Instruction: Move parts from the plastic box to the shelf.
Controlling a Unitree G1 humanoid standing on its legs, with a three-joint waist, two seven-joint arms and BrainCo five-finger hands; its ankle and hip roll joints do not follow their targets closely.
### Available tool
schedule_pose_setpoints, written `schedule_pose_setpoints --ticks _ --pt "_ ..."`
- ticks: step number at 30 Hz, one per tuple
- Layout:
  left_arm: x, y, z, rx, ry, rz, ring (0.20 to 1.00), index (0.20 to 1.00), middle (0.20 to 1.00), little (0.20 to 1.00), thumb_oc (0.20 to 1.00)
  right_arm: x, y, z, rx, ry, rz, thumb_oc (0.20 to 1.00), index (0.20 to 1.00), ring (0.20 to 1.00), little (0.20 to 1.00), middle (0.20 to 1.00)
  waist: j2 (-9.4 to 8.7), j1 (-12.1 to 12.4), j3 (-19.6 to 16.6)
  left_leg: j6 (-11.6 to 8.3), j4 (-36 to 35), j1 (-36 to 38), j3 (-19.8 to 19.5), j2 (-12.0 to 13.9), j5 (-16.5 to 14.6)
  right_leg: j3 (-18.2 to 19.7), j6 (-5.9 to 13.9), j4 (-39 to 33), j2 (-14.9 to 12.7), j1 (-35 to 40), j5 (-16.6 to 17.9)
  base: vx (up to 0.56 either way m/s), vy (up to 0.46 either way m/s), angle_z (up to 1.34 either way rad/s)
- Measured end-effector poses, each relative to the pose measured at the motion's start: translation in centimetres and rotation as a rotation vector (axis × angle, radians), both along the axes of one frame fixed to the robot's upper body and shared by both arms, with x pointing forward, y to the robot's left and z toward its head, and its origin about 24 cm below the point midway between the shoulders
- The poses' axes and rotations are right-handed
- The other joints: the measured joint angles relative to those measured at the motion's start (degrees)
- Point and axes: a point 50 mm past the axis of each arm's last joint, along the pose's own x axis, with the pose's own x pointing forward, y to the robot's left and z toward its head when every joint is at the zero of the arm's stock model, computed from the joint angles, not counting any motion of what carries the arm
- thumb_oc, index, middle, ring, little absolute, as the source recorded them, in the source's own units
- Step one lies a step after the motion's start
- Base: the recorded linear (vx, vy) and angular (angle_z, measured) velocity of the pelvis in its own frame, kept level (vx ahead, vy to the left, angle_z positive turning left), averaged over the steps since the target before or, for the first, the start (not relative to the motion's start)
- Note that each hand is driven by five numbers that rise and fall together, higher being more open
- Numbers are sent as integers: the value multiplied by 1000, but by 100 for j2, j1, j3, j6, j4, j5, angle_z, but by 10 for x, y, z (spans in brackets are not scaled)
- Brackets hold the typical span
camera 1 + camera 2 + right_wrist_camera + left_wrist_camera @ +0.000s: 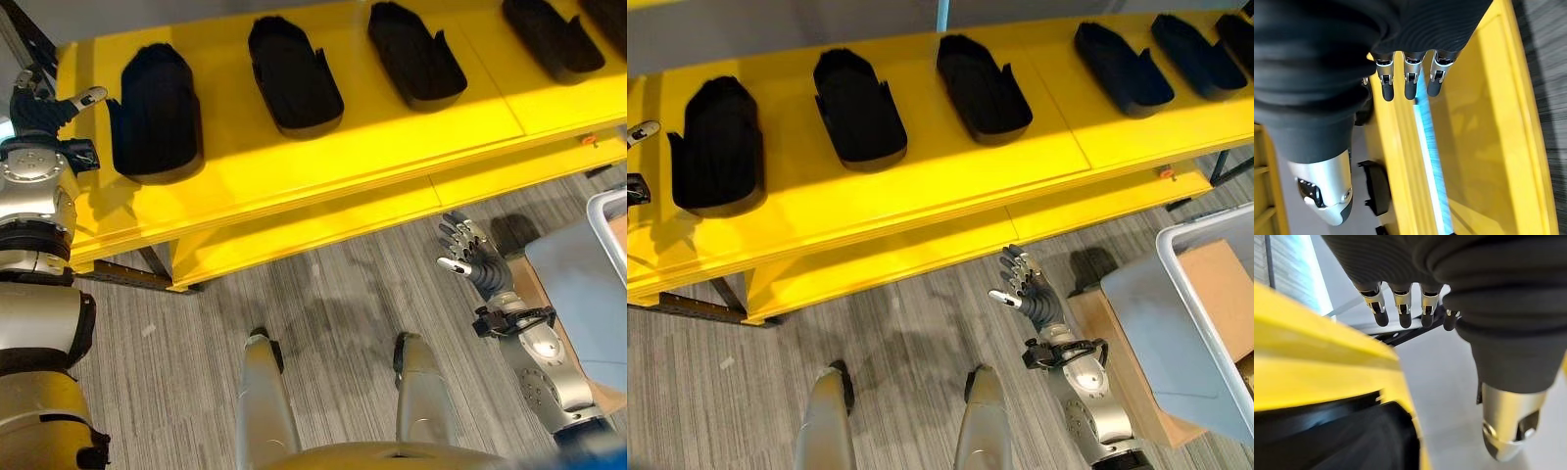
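Overhead, black parts lie in a row on the yellow shelf; both hands hold nothing.

Left eye view: the yellow shelf (323, 162) stands on grey striped carpet (333, 294) and carries the black parts (292, 73), spaced apart. The left hand (39, 103) hovers at the shelf's left end, the right hand (472, 257) over the carpet below the shelf front, fingers straight.
Right eye view: the plastic box (1205, 323) sits at right on a brown base (1117, 352).
Left wrist view: relaxed fingers (1400, 313) over the shelf edge.
Right wrist view: straight fingers (1410, 83) before yellow shelving.
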Motion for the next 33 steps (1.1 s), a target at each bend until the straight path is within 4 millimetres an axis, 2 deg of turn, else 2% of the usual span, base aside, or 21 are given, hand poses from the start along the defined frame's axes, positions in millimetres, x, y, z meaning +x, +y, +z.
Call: schedule_pose_setpoints --ticks 4,9,11,13,15,17,18,19,21,23,26,27,28,33 --pt "2 -9 0 -1 -33 -55 1000 1000 1000 1000 1000 -4 -2 -5 -4 25 -5 1000 1000 1000 1000 1000 66 13 -30 -44 -94 220 35 -17 28 4 -9 -5 -23 161 -19 20 -14 0" --pt "-3 -34 -8 49 -120 -193 1000 1000 1000 1000 1000 -5 -4 -5 -7 28 -19 1000 1000 1000 1000 1000 108 10 -4 -58 -147 364 40 -32 36 -12 -5 -11 -36 298 -39 -1 -5 2" --pt "-15 -45 -23 -7 -194 -243 1000 1000 1000 1000 1000 -6 -5 -5 -7 28 -25 1000 1000 1000 1000 1000 172 10 34 -55 -148 393 23 -46 33 -26 -3 -31 -49 351 -50 -1 -11 7" --pt "-17 -61 -50 -75 -187 -293 1000 1000 1000 1000 1000 -12 -10 -11 -12 52 -54 1000 1000 1000 1000 1000 211 157 61 -17 -149 402 -1 -70 12 -49 -12 19 -80 370 -114 2 -14 10" --pt "-33 -76 -83 -140 -168 -337 1000 1000 1000 1000 1000 -15 -14 -12 -17 58 -71 1000 1000 1000 1000 1000 204 218 86 -15 -160 394 -22 -76 9 -67 -14 27 -79 373 -132 3 -2 4" --pt "-53 -92 -101 -230 -234 -358 1000 1000 1000 1000 1000 -15 -19 -8 0 37 -110 1000 1000 1000 1000 1000 157 199 184 -20 -151 399 -16 -77 1 -62 -13 26 -91 381 -133 0 0 0" --pt "-57 -97 -112 -250 -214 -354 1000 1000 1000 1000 1000 -16 -21 -8 -2 40 -123 1000 1000 1000 1000 1000 130 248 228 -19 -148 392 -17 -77 0 -68 -13 23 -93 380 -133 8 4 3" --pt "-60 -96 -118 -212 -178 -339 1000 1000 1000 1000 1000 -15 -20 -8 1 37 -126 1000 1000 1000 1000 1000 86 248 267 -19 -147 385 -18 -77 0 -68 -13 23 -92 374 -133 0 0 0" --pt "-63 -97 -117 -167 -177 -321 1000 1000 1000 1000 1000 -15 -20 -8 1 38 -126 1000 1000 1000 1000 1000 49 284 288 -18 -143 366 -17 -81 -2 -73 -13 13 -94 369 -132 0 0 0" --pt "-74 -104 -110 -33 -182 -332 1000 1000 1000 1000 1000 -14 -21 -6 1 29 -127 1000 1000 1000 1000 1000 -18 299 358 -12 -136 364 2 -84 -5 -73 -7 11 -110 369 -128 0 0 0" --pt "-82 -107 -116 129 -112 -308 1000 1000 1000 1000 1000 -10 -19 -2 1 11 -121 1000 1000 1000 1000 1000 -27 332 382 4 -136 365 12 -93 -19 -78 1 -1 -120 376 -124 0 0 0" --pt "-88 -108 -115 220 -88 -301 1000 1000 1000 1000 1000 -8 -19 1 1 -4 -118 1000 1000 1000 1000 1000 -33 324 441 7 -130 372 11 -92 -20 -78 3 -4 -119 387 -124 0 0 0" --pt "-99 -112 -111 426 -42 -307 1000 1000 1000 1000 1000 -7 -21 7 1 -31 -125 1000 1000 1000 1000 1000 -34 332 555 8 -124 376 12 -94 -22 -83 5 -8 -124 398 -122 0 0 0" --pt "-111 -102 -112 859 145 -291 1000 1000 1000 1000 1000 -7 -22 13 -35 -61 -129 1000 1000 1000 1000 1000 -15 496 599 14 -112 382 4 -112 -27 -89 6 -19 -140 432 -121 0 0 0"
